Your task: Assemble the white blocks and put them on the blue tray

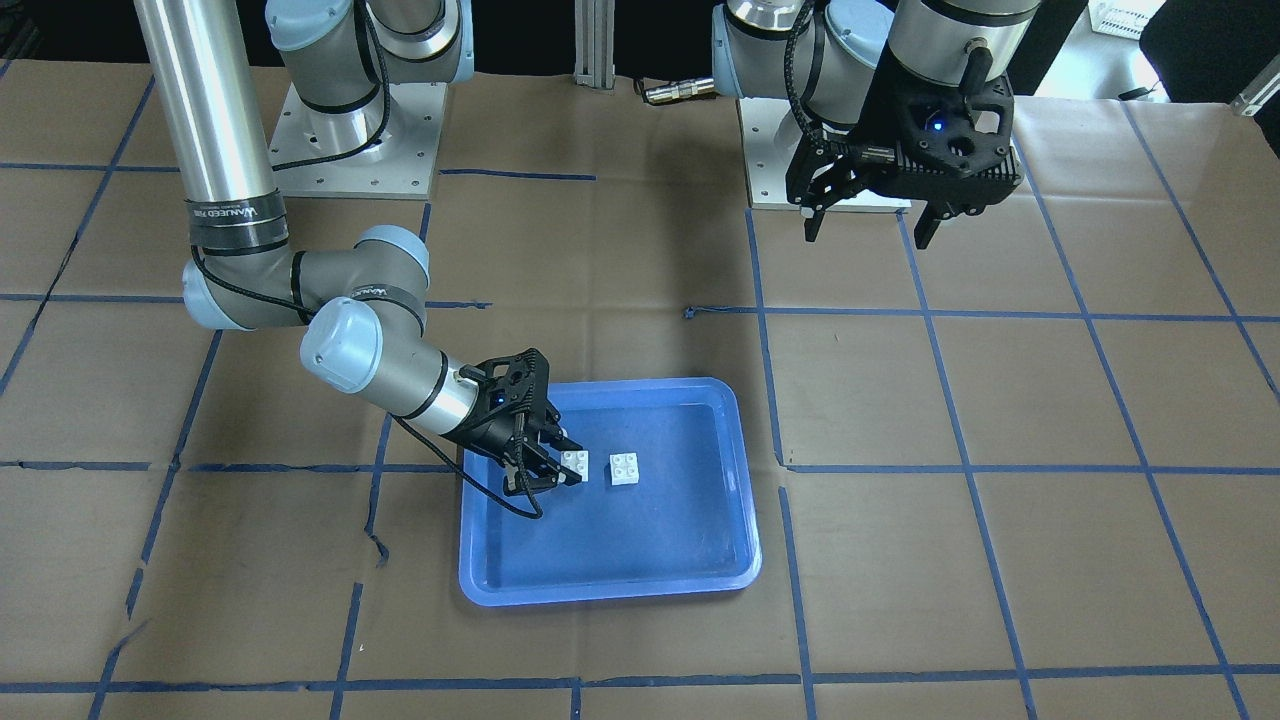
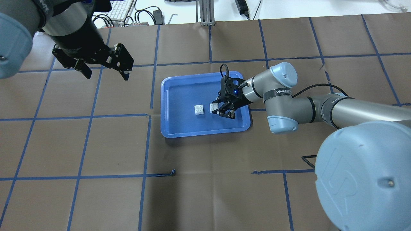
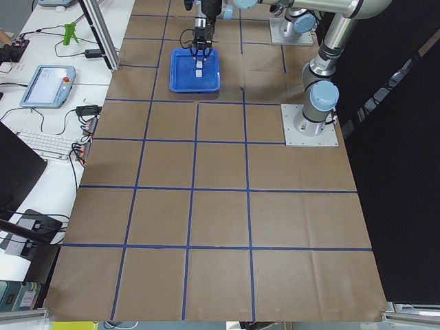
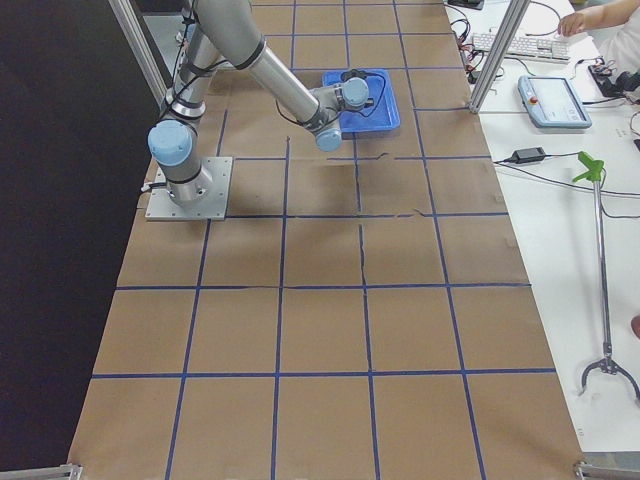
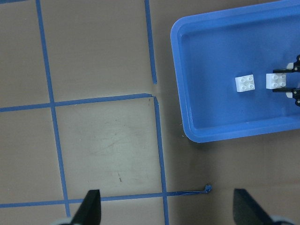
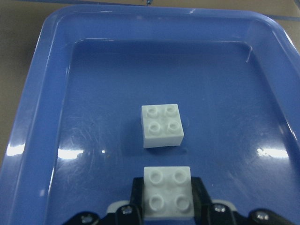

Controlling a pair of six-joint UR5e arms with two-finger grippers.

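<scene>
My right gripper (image 2: 216, 108) clamps near brick's (image 6: 167, 191) flat sides; likely light, rigid, slick. Twin brick (image 6: 161, 125) at 12 o'clock. Left gripper (image 2: 107, 74) spread.

blue tray (image 6: 35, 108): glossy plastic, floor mirrors lamp glare, faint scuffs. held white block (image 6: 167, 192) and free white block (image 6: 161, 125): smooth plastic, dull sheen. table cover (image 2: 205, 192): matt brown paper, creased; blue tape lines (image 2: 115, 115) on it. arm tubes (image 1: 205, 100): brushed metal. joint caps (image 2: 362, 179): smooth pale-blue plastic.
</scene>
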